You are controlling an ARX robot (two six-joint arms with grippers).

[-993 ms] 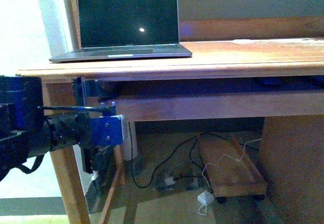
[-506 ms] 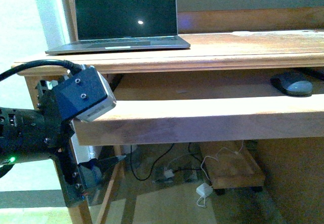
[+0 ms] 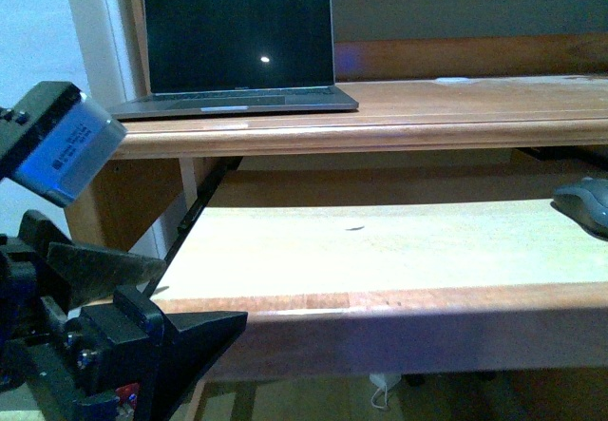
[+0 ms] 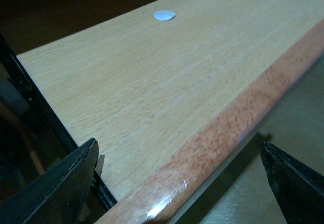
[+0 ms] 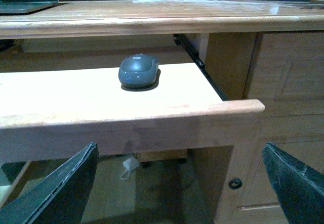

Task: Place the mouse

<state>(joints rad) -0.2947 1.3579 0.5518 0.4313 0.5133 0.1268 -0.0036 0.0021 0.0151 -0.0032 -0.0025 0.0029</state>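
Note:
The dark grey mouse [image 3: 587, 204] lies on the light wood pull-out tray [image 3: 380, 250], at its right end under the desk top. It shows clearly in the right wrist view [image 5: 138, 71], beyond the tray's front edge [image 5: 126, 125]. My left gripper [image 3: 157, 297] is open and empty at the tray's left front corner. In its wrist view [image 4: 177, 193] the jaws stand wide on either side of the tray's reddish front edge [image 4: 223, 128]. My right gripper [image 5: 177, 193] is open and empty, below and in front of the tray, apart from the mouse.
A laptop [image 3: 237, 41] stands open on the desk top [image 3: 456, 107]. A small white disc [image 4: 164, 15] lies on the tray. A drawer cabinet [image 5: 283, 82] stands right of the tray, beside the black slide rail [image 5: 202, 67]. A white charger [image 5: 129, 164] lies on the floor.
The tray has slid out from under the desk toward me, and the mouse on it has come into view. My left gripper has moved down to the tray's left front corner.

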